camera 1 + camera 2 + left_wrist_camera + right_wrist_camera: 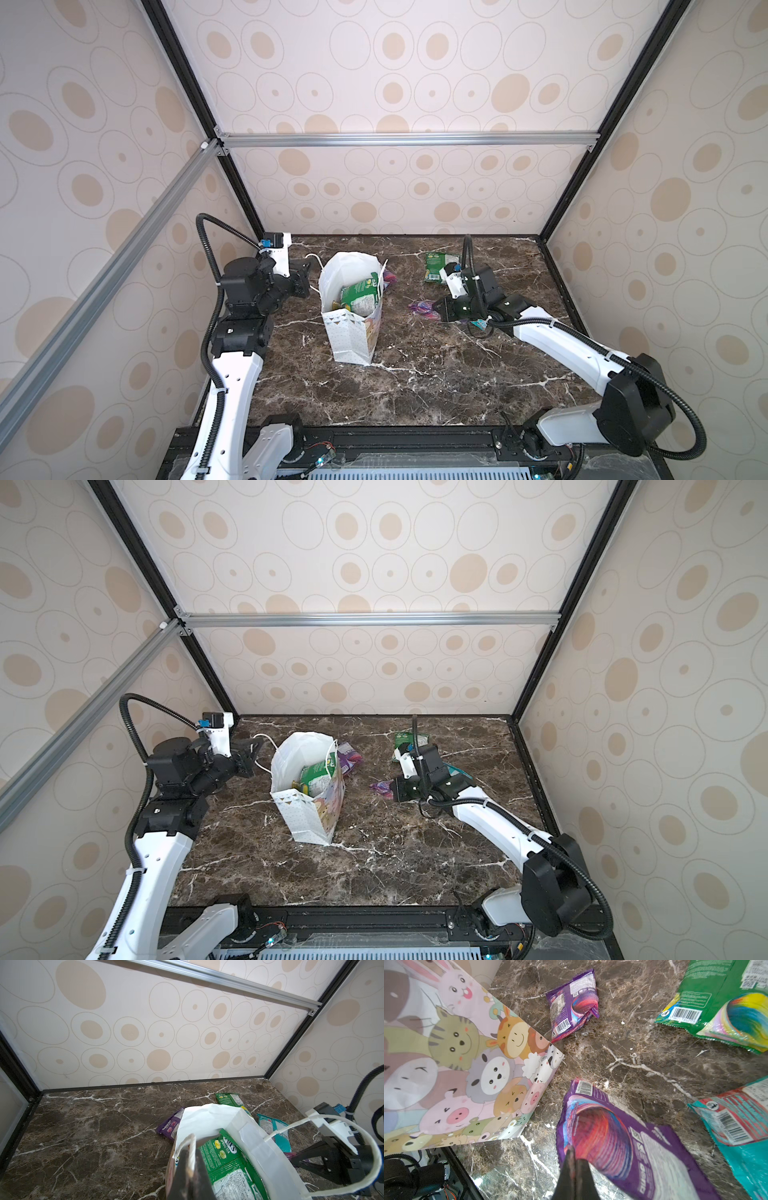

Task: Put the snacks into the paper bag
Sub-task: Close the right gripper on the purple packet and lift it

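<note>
1. The left gripper [191, 1154] is clamped on the paper bag [353, 332] by 1 cord handle [194, 1147]. The bag stands upright on the table [415, 382], left of centre.
2. The right gripper [573, 1154] pinches the edge of 1 purple packet [612, 1136], right of the bag.
3. 1 green packet [361, 295] sits inside the bag.

Cream walls [395, 62] with beige oval print, aluminium frame rails [407, 139], dark marble tabletop [415, 374]
</note>
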`<state>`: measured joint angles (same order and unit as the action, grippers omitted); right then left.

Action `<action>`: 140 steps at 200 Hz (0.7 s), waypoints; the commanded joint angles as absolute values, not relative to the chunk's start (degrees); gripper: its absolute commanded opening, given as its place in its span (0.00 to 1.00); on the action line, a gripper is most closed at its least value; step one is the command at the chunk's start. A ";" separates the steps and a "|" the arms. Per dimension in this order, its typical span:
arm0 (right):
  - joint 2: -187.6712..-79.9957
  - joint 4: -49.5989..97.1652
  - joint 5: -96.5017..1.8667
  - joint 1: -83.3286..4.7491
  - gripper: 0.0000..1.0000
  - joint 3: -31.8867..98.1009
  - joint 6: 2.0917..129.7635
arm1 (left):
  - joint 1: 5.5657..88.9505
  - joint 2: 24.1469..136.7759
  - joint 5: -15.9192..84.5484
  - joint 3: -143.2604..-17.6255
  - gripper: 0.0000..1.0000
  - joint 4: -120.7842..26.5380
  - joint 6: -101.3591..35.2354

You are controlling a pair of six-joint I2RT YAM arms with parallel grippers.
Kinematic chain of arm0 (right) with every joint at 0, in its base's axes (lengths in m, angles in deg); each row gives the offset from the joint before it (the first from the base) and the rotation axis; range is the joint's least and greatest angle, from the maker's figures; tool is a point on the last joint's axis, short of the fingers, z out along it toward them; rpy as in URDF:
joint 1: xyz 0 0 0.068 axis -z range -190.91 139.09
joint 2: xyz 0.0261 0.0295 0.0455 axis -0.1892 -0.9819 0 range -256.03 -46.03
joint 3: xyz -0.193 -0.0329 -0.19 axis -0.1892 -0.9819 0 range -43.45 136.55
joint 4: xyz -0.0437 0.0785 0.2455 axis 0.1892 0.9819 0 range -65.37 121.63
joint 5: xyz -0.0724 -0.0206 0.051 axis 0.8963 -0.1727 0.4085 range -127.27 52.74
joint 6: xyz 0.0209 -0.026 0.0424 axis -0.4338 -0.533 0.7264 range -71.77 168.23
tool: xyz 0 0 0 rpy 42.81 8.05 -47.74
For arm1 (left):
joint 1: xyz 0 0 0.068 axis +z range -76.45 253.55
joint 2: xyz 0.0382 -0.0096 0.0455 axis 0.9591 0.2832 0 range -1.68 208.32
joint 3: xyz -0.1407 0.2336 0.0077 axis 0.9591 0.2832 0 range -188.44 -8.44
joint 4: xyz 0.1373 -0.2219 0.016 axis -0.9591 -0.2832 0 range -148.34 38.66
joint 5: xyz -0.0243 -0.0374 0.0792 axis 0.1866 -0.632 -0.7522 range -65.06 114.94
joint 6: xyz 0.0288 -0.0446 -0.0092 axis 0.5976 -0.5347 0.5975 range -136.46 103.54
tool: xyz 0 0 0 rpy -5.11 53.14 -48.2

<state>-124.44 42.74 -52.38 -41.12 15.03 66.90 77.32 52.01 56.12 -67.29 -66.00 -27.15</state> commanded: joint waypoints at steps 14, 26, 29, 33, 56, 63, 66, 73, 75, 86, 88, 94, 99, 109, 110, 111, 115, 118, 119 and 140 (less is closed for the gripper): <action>-121.43 44.99 -51.78 -40.94 0.00 19.70 64.65 | 77.77 51.05 57.02 -68.12 0.00 -65.24 -27.20; -120.93 45.73 -51.55 -40.91 0.00 20.86 64.30 | 77.77 51.01 57.02 -68.12 0.00 -65.27 -27.26; -120.84 45.91 -51.59 -40.94 0.00 21.17 64.16 | 77.77 50.93 57.02 -68.12 0.00 -65.25 -27.19; -120.74 46.12 -51.52 -40.89 0.00 21.53 64.06 | 77.70 50.92 57.00 -68.13 0.00 -65.19 -27.20; -119.97 46.33 -51.77 -40.95 0.00 23.34 63.83 | 77.76 50.70 57.11 -68.12 0.00 -65.14 -27.22; -119.82 46.47 -51.81 -40.90 0.00 23.95 63.70 | 77.74 50.71 57.18 -68.12 0.00 -65.23 -27.20; -119.78 46.58 -51.79 -40.92 0.00 24.29 63.58 | 77.74 50.70 57.20 -68.12 0.00 -65.15 -27.21; -119.78 46.95 -51.81 -40.90 0.00 25.22 63.37 | 77.77 50.71 57.20 -68.12 0.00 -65.19 -27.26; -119.82 47.09 -51.78 -40.88 0.00 25.38 63.29 | 77.77 50.70 57.24 -68.12 0.00 -65.18 -27.20; -120.03 47.94 -51.78 -40.94 0.00 27.13 62.81 | 77.76 50.70 57.13 -68.12 0.00 -65.15 -27.22; -120.10 48.04 -51.83 -40.96 0.00 27.42 62.71 | 77.76 50.68 57.18 -68.12 0.00 -65.19 -27.21; -120.20 48.33 -51.86 -41.04 0.00 28.28 62.56 | 77.76 50.62 57.20 -68.12 0.00 -65.18 -27.22; -120.29 48.57 -52.09 -41.03 0.00 29.09 62.38 | 77.77 50.63 57.20 -68.12 0.00 -65.06 -27.26; -120.60 49.03 -52.37 -41.02 0.00 30.58 61.97 | 77.74 50.71 57.21 -68.12 0.00 -65.10 -27.25; -120.62 49.09 -52.42 -40.99 0.00 30.70 62.00 | 77.71 50.71 57.25 -68.12 0.00 -65.08 -27.26; -120.64 49.12 -52.44 -40.98 0.00 30.85 62.01 | 77.74 50.75 57.27 -68.12 0.00 -65.06 -27.31; -120.79 49.38 -52.47 -40.97 0.00 31.47 61.94 | 77.76 50.75 57.29 -68.12 0.00 -65.14 -27.33; -120.87 49.56 -52.60 -41.09 0.00 31.95 61.82 | 77.76 50.77 57.29 -68.12 0.00 -65.06 -27.32; -120.89 49.62 -52.67 -41.03 0.00 32.13 61.79 | 77.76 50.74 57.29 -68.12 0.00 -65.02 -27.29; -121.52 50.80 -52.89 -41.15 0.00 35.06 61.19 | 77.71 50.75 57.20 -68.11 0.00 -65.17 -27.32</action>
